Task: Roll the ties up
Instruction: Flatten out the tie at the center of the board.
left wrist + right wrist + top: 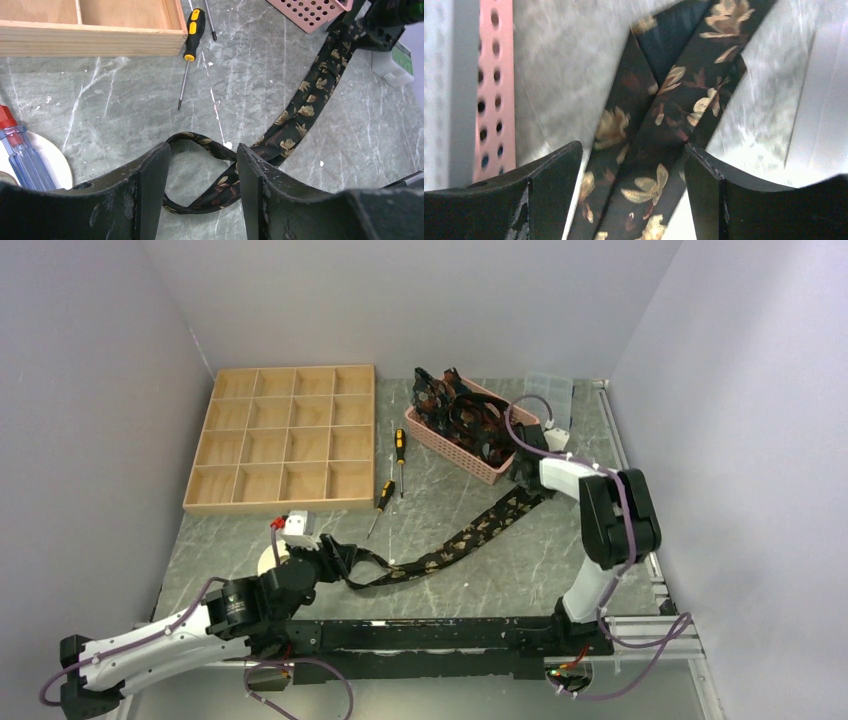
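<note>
Overhead view: one patterned tie [470,536] lies flat on the grey table [500,580]. It runs diagonally from lower left of centre up toward the pink basket [450,450] at upper right, where further ties [465,412] are heaped. The left gripper [335,560], jaws apart, straddles the tie's folded-over end without pinching it. The right gripper [525,478], jaws wide, hovers over the broader end beside the basket and holds nothing.
</note>
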